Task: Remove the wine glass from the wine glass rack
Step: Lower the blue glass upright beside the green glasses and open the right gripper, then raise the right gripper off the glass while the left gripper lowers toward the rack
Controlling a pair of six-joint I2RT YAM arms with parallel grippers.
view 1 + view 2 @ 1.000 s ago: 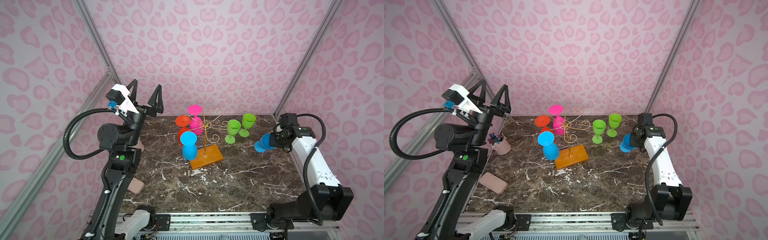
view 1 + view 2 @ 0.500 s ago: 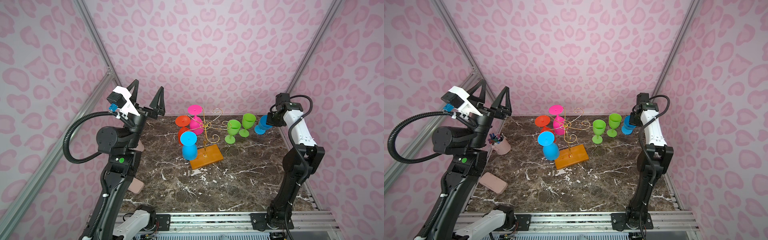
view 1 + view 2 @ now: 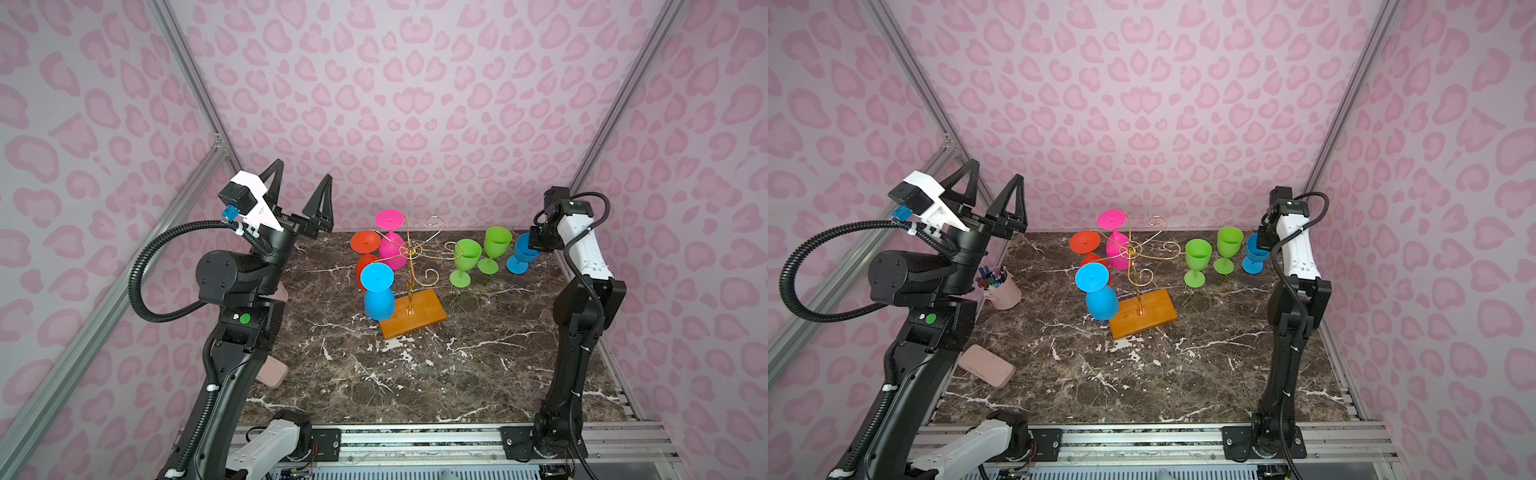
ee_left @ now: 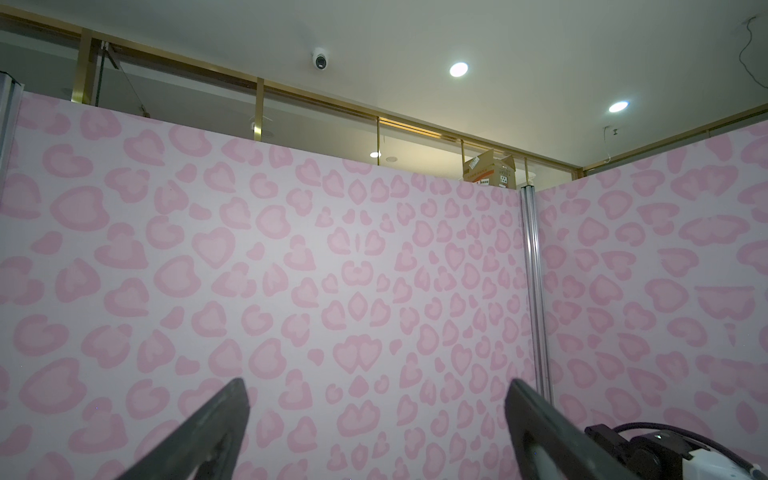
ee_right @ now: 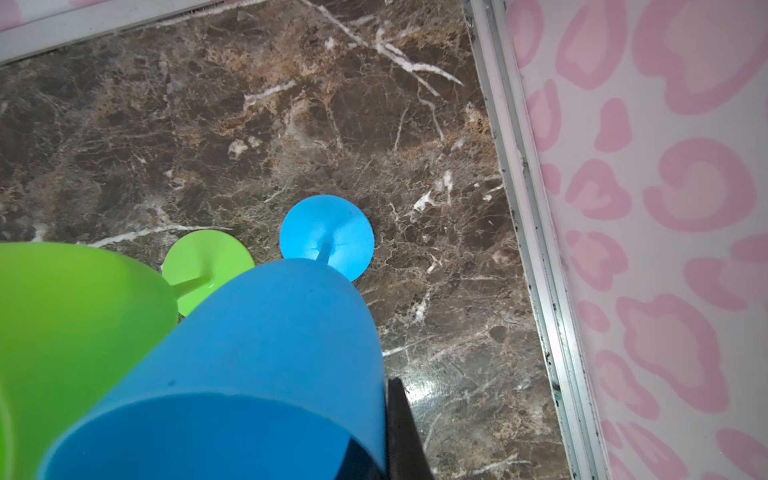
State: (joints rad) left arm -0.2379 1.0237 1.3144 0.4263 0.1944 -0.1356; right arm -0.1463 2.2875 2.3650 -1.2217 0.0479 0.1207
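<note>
Rack (image 3: 411, 318) stands mid-worktop (image 3: 415, 374). The blue glass (image 3: 524, 251) is off it, upright by the far right corner, and my right pincer (image 3: 535, 245) is clamped on its rim. The right wrist view shows its foot down beside a green glass (image 5: 62, 311). My left pincer (image 3: 302, 169) is spread wide and raised above the far left corner. Its wrist view shows wall, ceiling and part of my right arm.

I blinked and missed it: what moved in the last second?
The right gripper, still shut on the blue wine glass, carried it to the back, upright beside the green glasses. The left gripper stayed raised and open; the wine glass rack and its three hanging glasses stayed put.
</note>
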